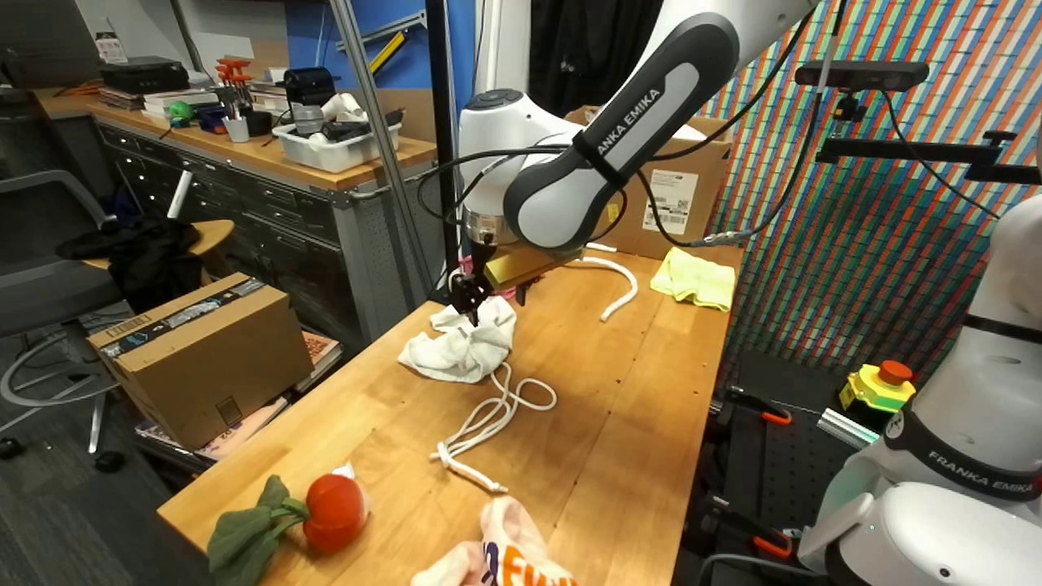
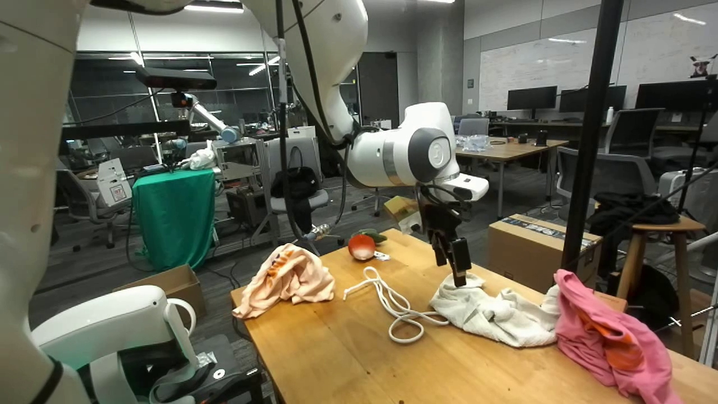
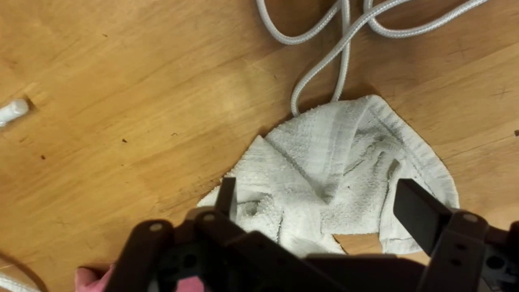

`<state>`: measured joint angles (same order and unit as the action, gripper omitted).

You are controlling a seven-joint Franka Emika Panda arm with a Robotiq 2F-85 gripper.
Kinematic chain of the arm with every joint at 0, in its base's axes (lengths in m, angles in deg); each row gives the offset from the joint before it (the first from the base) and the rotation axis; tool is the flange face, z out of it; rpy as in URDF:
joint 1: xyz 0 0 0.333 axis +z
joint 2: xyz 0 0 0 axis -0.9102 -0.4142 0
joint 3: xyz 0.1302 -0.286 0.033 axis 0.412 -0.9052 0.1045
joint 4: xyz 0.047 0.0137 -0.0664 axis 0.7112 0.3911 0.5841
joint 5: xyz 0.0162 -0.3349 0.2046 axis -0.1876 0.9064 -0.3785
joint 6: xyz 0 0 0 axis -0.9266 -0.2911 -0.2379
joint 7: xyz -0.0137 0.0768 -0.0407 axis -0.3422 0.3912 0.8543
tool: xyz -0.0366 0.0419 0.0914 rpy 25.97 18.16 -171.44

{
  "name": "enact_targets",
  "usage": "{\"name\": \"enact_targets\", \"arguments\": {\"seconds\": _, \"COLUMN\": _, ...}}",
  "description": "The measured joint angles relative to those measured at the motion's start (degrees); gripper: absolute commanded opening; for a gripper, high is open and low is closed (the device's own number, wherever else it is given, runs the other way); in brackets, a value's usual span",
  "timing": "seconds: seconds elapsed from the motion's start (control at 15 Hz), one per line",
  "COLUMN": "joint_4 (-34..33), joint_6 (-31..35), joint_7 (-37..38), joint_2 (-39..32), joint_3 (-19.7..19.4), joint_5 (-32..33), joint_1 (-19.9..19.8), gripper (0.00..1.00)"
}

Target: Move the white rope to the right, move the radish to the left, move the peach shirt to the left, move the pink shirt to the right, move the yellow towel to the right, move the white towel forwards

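Observation:
My gripper (image 1: 498, 309) (image 2: 451, 272) (image 3: 316, 188) is open above the crumpled white towel (image 1: 464, 350) (image 2: 499, 314) (image 3: 324, 162), a finger on either side in the wrist view. Whether the fingertips touch the cloth I cannot tell. The looped white rope (image 1: 444, 453) (image 2: 407, 340) (image 3: 344, 40) lies against the towel, one end hidden under it. The red radish (image 1: 334, 513) (image 2: 362, 247) with green leaves lies at a table corner. The peach shirt (image 1: 521, 544) (image 2: 294, 278) is bunched at the edge. The pink shirt (image 2: 611, 336) (image 3: 91, 280) lies beside the towel. The yellow towel (image 1: 696, 281) shows only in an exterior view.
A thicker white cord (image 1: 625, 281) lies on the wooden table (image 1: 635, 456); its end (image 3: 14, 109) shows in the wrist view. A cardboard box (image 1: 680, 187) stands at the table's far end. A black post (image 1: 442, 122) (image 2: 586, 140) rises beside the table. The robot base (image 1: 961, 407) stands alongside.

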<state>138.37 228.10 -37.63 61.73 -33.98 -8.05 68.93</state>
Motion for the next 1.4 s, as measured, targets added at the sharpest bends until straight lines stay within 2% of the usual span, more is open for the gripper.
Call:
{"name": "enact_targets", "arguments": {"seconds": 0.4, "joint_4": -6.85, "joint_6": -0.15, "joint_7": -4.32, "joint_2": -8.01, "joint_3": -3.05, "joint_5": -3.16, "joint_1": 1.00, "gripper": 1.00}}
{"name": "enact_targets", "arguments": {"seconds": 0.67, "joint_4": -10.44, "joint_6": -0.57, "joint_7": -7.81, "joint_2": -11.76, "joint_3": -4.52, "joint_5": -7.51, "joint_1": 0.77, "gripper": 1.00}}
{"name": "enact_targets", "arguments": {"seconds": 1.13, "joint_4": -14.59, "joint_6": -5.53, "joint_7": -16.96, "joint_2": -15.50, "joint_3": -4.46, "joint_5": -19.69, "joint_1": -2.54, "gripper": 1.00}}
{"name": "enact_targets", "arguments": {"seconds": 1.4, "joint_4": -14.84, "joint_6": -7.19, "joint_7": -20.18, "joint_2": -16.89, "joint_3": -4.38, "joint_5": -23.39, "joint_1": -4.02, "gripper": 1.00}}
